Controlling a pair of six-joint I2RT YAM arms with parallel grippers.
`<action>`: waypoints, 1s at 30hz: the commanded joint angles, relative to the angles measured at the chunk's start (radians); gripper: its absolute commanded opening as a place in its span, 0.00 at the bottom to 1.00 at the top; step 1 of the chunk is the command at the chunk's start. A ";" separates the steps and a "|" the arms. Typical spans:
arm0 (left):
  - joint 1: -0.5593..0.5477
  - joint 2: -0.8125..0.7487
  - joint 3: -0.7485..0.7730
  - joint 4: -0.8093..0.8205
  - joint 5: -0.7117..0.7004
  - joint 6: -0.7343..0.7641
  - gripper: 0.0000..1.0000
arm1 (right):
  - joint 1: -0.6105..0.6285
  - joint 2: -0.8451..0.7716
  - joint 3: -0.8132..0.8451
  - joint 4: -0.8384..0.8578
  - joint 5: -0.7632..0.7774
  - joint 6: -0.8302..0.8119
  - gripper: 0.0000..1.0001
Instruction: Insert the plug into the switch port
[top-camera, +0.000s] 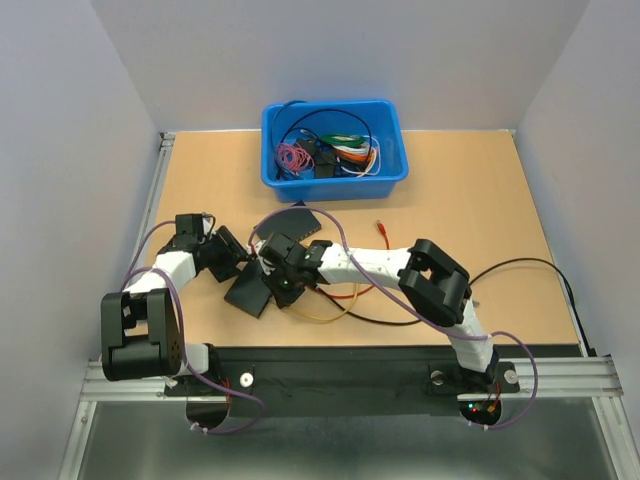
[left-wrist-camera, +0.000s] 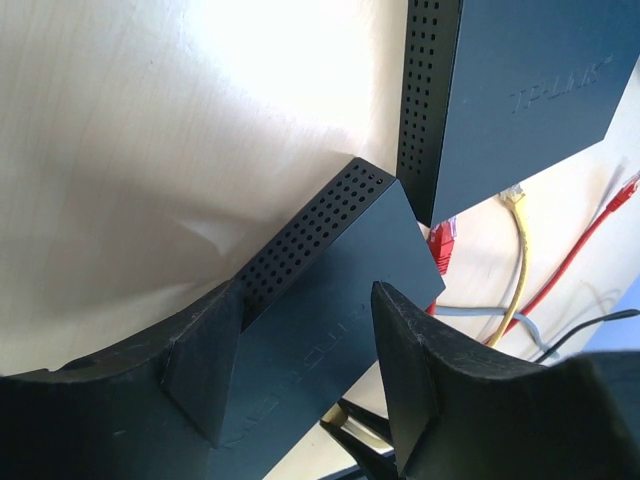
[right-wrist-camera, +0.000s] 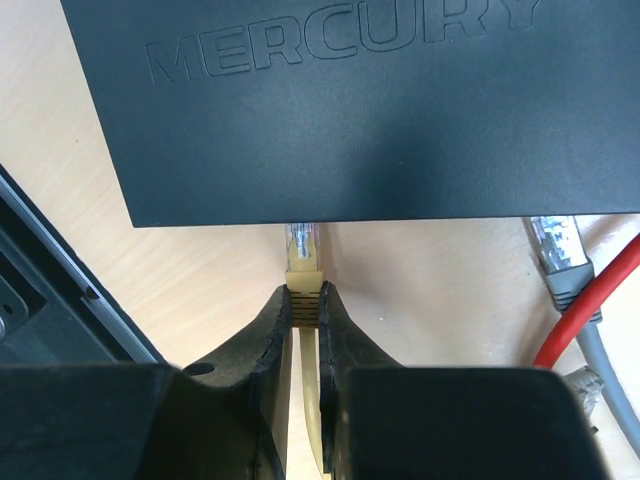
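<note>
Right jaws were pinched almost closed on the boot of the yellow plug (right-wrist-camera: 303, 262). Its clear tip stuck out ahead and met the near edge of the switch (right-wrist-camera: 350, 110), marked MERCURY. The port face was hidden from the wrist camera, so couldn't tell if the plug was seated. Left jaws were part open across the switch's other end on the counter (left-wrist-camera: 120, 150), one finger (left-wrist-camera: 200, 380) on the perforated side. A second switch (left-wrist-camera: 520, 100) with TP-LINK lettering sat just beside its far corner, contact unclear. A grey cable (right-wrist-camera: 565, 265) and a red cable (right-wrist-camera: 590, 300) lay right of the plug. A blue bin (top-camera: 390, 178) of cables sat at the far side, well apart.
</note>
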 joint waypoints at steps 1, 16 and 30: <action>-0.033 0.001 -0.021 -0.026 0.020 -0.011 0.64 | 0.009 0.009 0.081 0.066 0.043 0.018 0.00; -0.039 0.038 -0.040 -0.011 0.026 -0.034 0.63 | 0.020 0.043 0.137 0.069 0.015 0.023 0.00; -0.044 0.043 -0.055 0.001 0.049 -0.041 0.62 | 0.037 0.001 0.093 0.132 0.200 0.031 0.00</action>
